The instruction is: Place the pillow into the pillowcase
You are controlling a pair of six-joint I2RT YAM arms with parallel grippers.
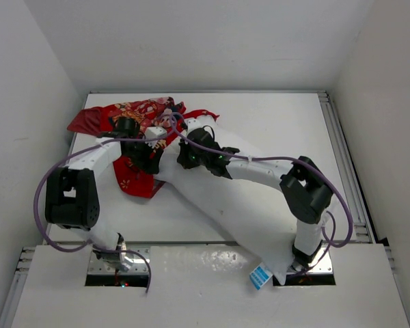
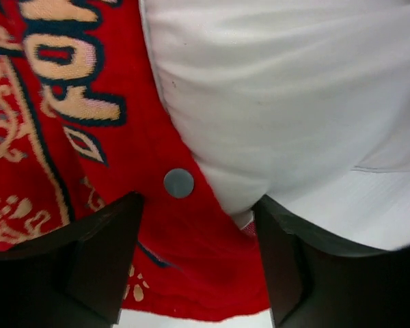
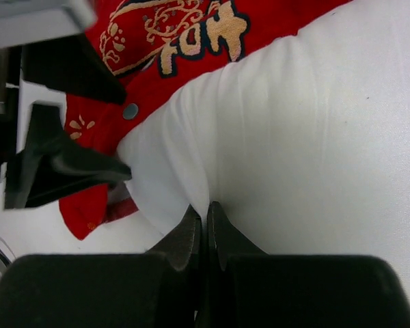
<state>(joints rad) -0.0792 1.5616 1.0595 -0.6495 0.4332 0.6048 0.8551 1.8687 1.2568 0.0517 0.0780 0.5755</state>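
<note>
The white pillow (image 1: 222, 205) lies diagonally from the table's upper left to the near right, with its blue tag (image 1: 260, 277) at the near end. The red printed pillowcase (image 1: 138, 179) is bunched at the upper left, around the pillow's far end. My right gripper (image 3: 206, 213) is shut on a pinched fold of the pillow (image 3: 314, 137) near that end. My left gripper (image 2: 195, 270) is open, its fingers either side of the pillowcase's red edge (image 2: 123, 171) and the pillow's corner (image 2: 260, 102). In the top view the two grippers, left (image 1: 149, 158) and right (image 1: 188, 156), are close together.
A grey snap button (image 2: 178, 183) sits on the pillowcase edge, also in the right wrist view (image 3: 130, 111). My left gripper's dark fingers (image 3: 61, 167) show at the left of the right wrist view. White walls enclose the table (image 1: 273, 123). Purple cables (image 1: 48, 184) loop over both arms.
</note>
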